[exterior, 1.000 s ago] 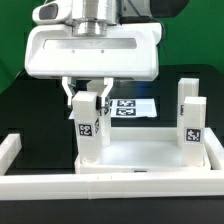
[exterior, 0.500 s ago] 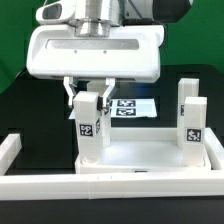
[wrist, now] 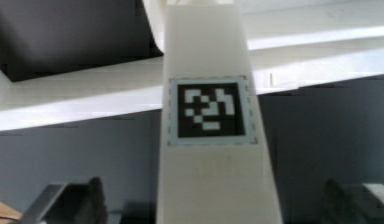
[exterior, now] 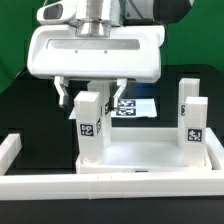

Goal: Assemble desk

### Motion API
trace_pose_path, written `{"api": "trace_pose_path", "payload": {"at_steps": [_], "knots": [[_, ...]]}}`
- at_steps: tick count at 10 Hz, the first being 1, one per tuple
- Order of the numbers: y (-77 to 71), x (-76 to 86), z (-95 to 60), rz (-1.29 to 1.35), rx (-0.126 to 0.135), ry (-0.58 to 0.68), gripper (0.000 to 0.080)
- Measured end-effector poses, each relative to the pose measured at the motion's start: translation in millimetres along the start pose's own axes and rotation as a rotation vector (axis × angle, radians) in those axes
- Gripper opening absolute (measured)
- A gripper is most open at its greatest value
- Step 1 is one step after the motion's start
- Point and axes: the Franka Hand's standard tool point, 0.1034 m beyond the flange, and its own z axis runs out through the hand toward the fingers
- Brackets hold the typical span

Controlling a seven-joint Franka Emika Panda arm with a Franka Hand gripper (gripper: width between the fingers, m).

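The white desk tabletop [exterior: 140,158] lies against the white border bars at the front. Four tagged white legs show on it: two [exterior: 90,125] at the left, and two [exterior: 190,118] at the right, one behind the other. My gripper [exterior: 91,97] hovers over the front left leg with its fingers [exterior: 62,92] spread wide on both sides, not touching it. In the wrist view the leg [wrist: 214,130] runs up the middle, its tag facing me, with a gap to each dark finger [wrist: 68,203]. The fourth leg stands behind the front left one.
The marker board [exterior: 133,105] lies flat on the black table behind the tabletop. White border bars [exterior: 60,183] run along the front and both sides. A green backdrop stands at the back.
The fingers were closed on the front left leg's top earlier. They have now spread apart and let go of it. The leg stays upright in its corner.
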Motion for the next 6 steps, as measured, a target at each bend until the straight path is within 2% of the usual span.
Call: {"api": "trace_pose_path", "payload": {"at_steps": [4,5,6], "knots": [[0.0,0.0,0.0,0.0,0.0,0.0,0.0649],[-0.2,0.0,-0.7,-0.001,0.007,-0.022,0.0649],[-1.1,6.5,-9.4,0.011,0.029,-0.058,0.0649]]}}
